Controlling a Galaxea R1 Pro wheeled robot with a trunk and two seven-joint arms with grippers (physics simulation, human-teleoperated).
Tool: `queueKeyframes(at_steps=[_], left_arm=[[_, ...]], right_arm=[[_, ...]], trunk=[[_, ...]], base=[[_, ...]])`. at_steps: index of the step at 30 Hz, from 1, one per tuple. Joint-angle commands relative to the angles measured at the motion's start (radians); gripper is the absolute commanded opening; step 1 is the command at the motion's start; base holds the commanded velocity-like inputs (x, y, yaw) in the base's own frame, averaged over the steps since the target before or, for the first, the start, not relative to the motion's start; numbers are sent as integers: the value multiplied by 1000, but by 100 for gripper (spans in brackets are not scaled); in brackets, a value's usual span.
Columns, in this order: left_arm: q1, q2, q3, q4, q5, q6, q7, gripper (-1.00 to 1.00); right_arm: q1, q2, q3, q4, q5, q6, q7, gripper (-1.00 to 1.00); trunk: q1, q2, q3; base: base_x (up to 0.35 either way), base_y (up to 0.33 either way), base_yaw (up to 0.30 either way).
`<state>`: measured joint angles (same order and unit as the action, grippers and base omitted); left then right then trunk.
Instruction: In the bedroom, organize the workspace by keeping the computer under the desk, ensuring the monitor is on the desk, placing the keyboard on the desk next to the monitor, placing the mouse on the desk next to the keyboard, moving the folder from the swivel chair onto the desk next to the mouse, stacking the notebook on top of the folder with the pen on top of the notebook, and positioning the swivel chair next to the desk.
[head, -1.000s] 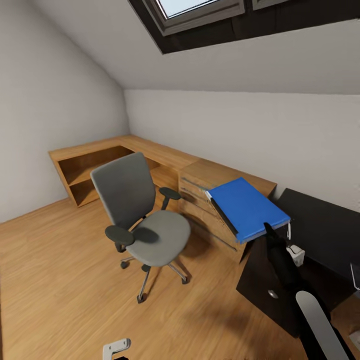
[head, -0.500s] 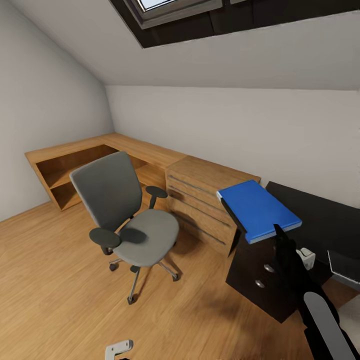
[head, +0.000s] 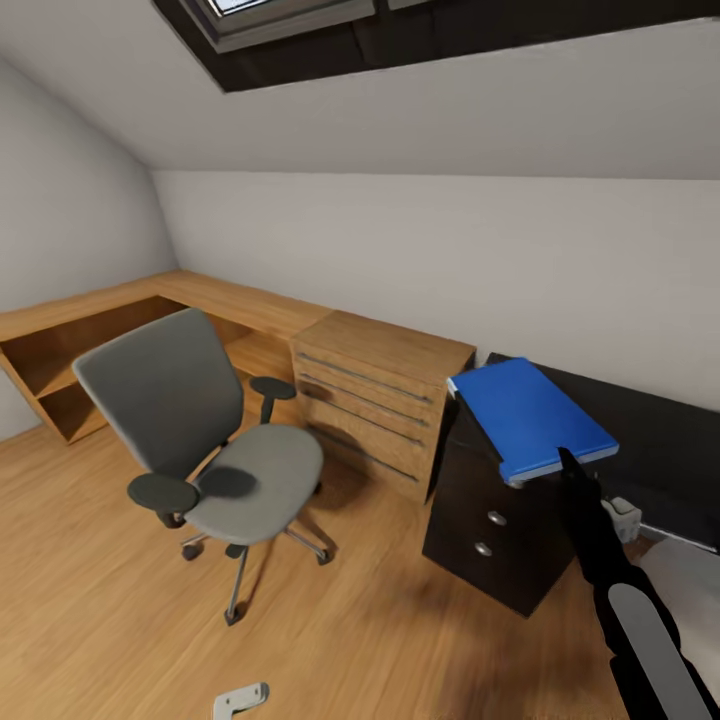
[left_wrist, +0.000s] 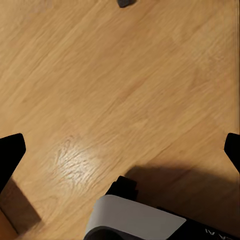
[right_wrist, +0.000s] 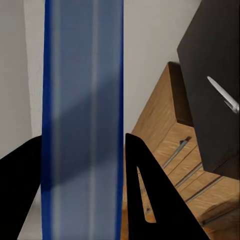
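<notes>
One blue folder (head: 530, 415) sits clamped in the right gripper (head: 562, 462), held over the desk (head: 660, 440) edge. Left gripper (left_wrist: 120, 150) spread apart above bare floor (head: 100, 620); chair (head: 215, 440) at nine o'clock.

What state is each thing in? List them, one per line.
folder: held in the air by the right gripper, jaws shut on its edge.
swivel chair: upright, seat bare, apart from the desk.
left gripper: jaws open, holding nothing.
wooden drawers: closed.
</notes>
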<state>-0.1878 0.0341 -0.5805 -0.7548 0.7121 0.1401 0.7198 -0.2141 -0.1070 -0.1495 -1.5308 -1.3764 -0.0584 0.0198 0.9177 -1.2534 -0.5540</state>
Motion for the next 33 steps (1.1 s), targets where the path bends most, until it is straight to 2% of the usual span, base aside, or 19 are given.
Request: queueKeyframes(at_steps=[1,5,7,12,18,26,31,33], left_arm=[[-1,-1,-5,-2,3,6,8,100],[-1,-4,-11,0,2,6,8,100],[-1,-4,-43,0,3,5,8,100],[-1,-4,-76,5,3,4,9,100],[-1,-5,-81,28,4,-33,9,100],[-1,-5,-82,29,4,-39,9,100],[-1,-5,-82,29,3,-40,9,100],[-1,-5,-82,29,3,-40,9,100]], right_arm=[[-1,0,1,0,-11,-4,2,-100],[-1,0,-3,0,-12,-6,-5,-100],[-1,0,-11,0,-12,-6,-19,-100],[-1,0,-16,0,-12,-6,-27,-100],[-1,0,-18,1,-12,-6,-27,-100],[-1,0,-19,1,-12,-6,-28,-100],[-1,0,-37,1,-12,-6,-28,-100],[-1,0,-39,1,-12,-6,-28,-100]], trunk=[[0,-1,-1],[-15,27,12],[-23,41,18],[-42,76,34],[-65,118,52],[-96,174,77],[-115,209,93],[-115,209,93]], base=[[0,0,-272],[0,0,-272],[0,0,-272],[0,0,-272],[0,0,-272],[0,0,-272],[0,0,-272],[0,0,-272]])
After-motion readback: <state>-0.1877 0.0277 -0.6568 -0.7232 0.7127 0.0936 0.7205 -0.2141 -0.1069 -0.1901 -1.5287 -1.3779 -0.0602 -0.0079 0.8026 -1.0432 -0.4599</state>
